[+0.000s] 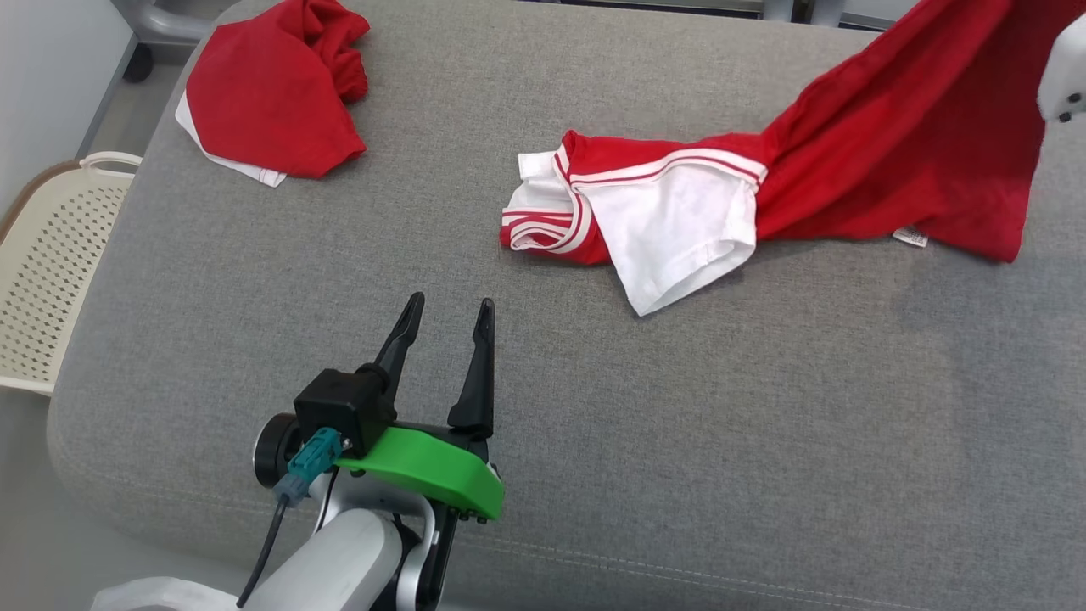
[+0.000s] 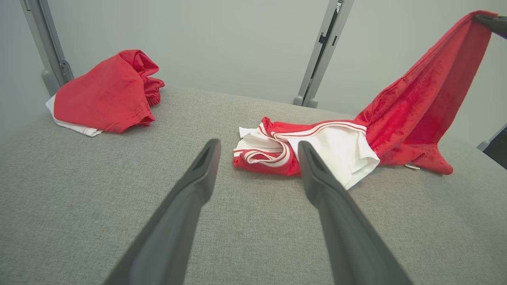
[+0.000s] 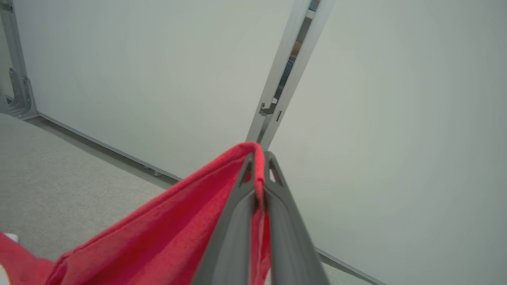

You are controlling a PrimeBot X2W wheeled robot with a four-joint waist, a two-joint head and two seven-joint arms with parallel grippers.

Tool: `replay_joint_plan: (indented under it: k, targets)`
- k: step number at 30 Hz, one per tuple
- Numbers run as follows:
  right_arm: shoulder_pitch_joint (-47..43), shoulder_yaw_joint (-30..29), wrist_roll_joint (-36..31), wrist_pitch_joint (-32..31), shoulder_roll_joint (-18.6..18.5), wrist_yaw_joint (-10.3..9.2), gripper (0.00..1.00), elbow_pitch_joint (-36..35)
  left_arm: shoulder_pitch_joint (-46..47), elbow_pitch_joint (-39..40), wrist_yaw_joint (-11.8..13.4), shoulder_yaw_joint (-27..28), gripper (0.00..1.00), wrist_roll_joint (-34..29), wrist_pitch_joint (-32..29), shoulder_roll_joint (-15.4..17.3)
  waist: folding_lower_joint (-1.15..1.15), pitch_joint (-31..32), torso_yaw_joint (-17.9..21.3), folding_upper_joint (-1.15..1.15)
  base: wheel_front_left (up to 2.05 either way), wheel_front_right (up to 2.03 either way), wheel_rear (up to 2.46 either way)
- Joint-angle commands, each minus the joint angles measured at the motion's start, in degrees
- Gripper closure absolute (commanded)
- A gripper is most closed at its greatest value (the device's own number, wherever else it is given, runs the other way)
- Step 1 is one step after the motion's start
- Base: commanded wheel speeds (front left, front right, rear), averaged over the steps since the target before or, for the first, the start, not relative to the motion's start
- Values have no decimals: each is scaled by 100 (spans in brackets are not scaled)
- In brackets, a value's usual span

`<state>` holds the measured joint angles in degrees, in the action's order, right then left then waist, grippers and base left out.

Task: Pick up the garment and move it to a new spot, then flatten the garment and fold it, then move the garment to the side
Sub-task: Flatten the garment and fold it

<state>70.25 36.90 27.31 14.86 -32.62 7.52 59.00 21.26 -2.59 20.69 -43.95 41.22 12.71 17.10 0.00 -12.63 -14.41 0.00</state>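
We take the grey pad [image 1: 254, 280] as our landmark. The garment [image 1: 899, 161] is on the pad's far right part. Its white sleeve [image 1: 679, 229] and striped neck rest crumpled near the pad's middle, while the red body rises as a stretched sheet toward the right edge, because one corner is lifted. We judge this is the pick-up, so the cloth can go to a new spot. A second red heap [image 1: 263, 102] sits at the pad's far left corner, well apart. Our left gripper [image 1: 450, 300] hovers over the pad's near left part, jaws wide and empty, we think in wait for a free edge. Our right gripper [image 3: 259, 158], above the pad's right edge, has its jaws pressed together on the red hem. A small label [image 1: 912, 237] shows where the cloth meets the pad
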Motion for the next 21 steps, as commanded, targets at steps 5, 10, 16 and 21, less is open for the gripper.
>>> replay_joint_plan:
  k: [5, 10, 16, 21]
  targets:
    - [-626, 57, -234, 35, 215, -6, 100, -166, 32, -32, 32, 51, 0, 39, 59, -22, 0, 25, 78, 0, 0, 0, 0]
    - [-1521, 146, -42, 36, 169, -6, 100, -774, -50, -16, 66, 89, 0, 46, 75, 25, 0, 75, 245, 0, 0, 0, 0]
    - [-2699, 505, 143, 36, -66, -6, 100, -1417, -160, 25, 113, 113, 0, 66, 66, 107, 0, 162, 533, 0, 0, 0, 0]
    - [-3090, 1126, -197, -1, -343, -7, 100, -1361, -147, 91, 143, 97, 0, 59, 6, 163, 0, 140, 713, 0, 0, 0, 0]
